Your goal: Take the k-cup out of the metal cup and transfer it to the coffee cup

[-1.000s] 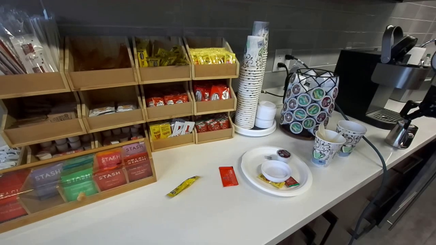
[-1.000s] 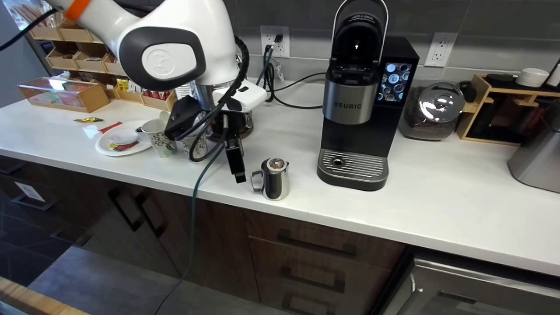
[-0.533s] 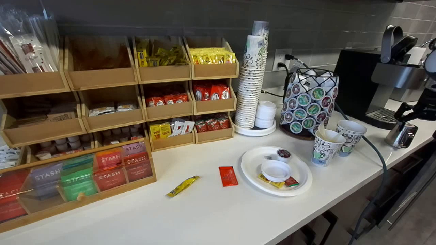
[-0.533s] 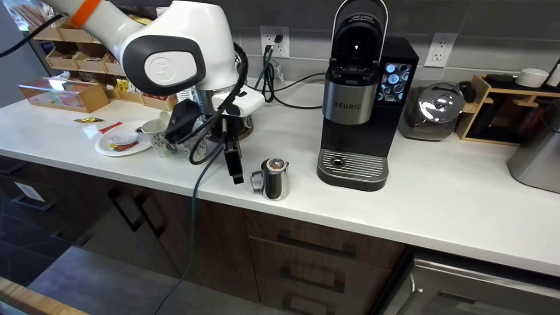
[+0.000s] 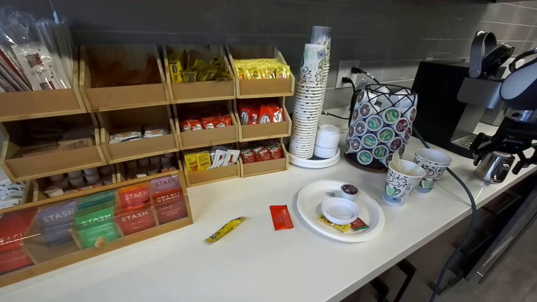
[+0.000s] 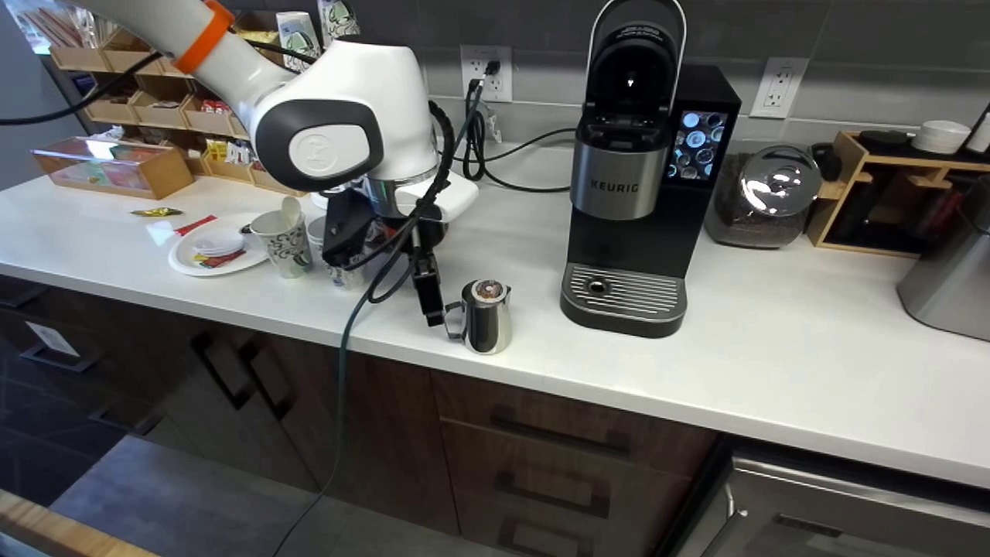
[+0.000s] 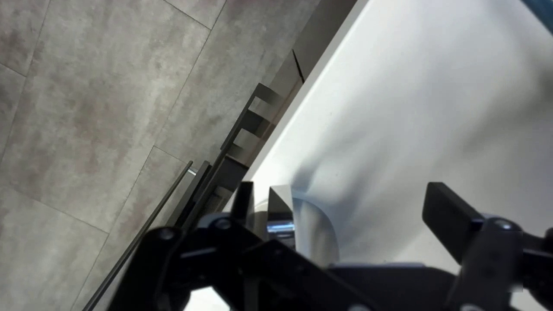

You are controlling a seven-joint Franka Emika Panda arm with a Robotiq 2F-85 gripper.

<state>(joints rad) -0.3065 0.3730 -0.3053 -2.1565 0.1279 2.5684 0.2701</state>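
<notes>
K-cup [image 6: 489, 290] sits in the mouth of the metal cup [image 6: 487, 329], its printed lid facing up near the rim; we think this leaves its edge free for a grasp from above. The metal cup stands upright on the counter [image 6: 773, 348], close to the front edge, with its handle [image 6: 449, 326] turned to the side from which the arm [image 6: 332, 116] comes. The gripper [image 7: 340, 190] points downward, its jaws spread wide, and it has hold of nothing; such width, in our judgement, is meant for passing one finger at each side of the K-cup. Patterned paper cups [image 5: 400, 188] stand apart from the metal cup; which of them is the coffee cup, we cannot say. Compared with one second ago, the arm has come nearer: in an exterior view a fingertip [image 6: 430, 294] is now just beside the handle, where a clear gap was seen, though we cannot tell if they touch. In an exterior view the gripper [image 5: 496, 167] also shows more fully. The K-cup and metal cup have not moved.
</notes>
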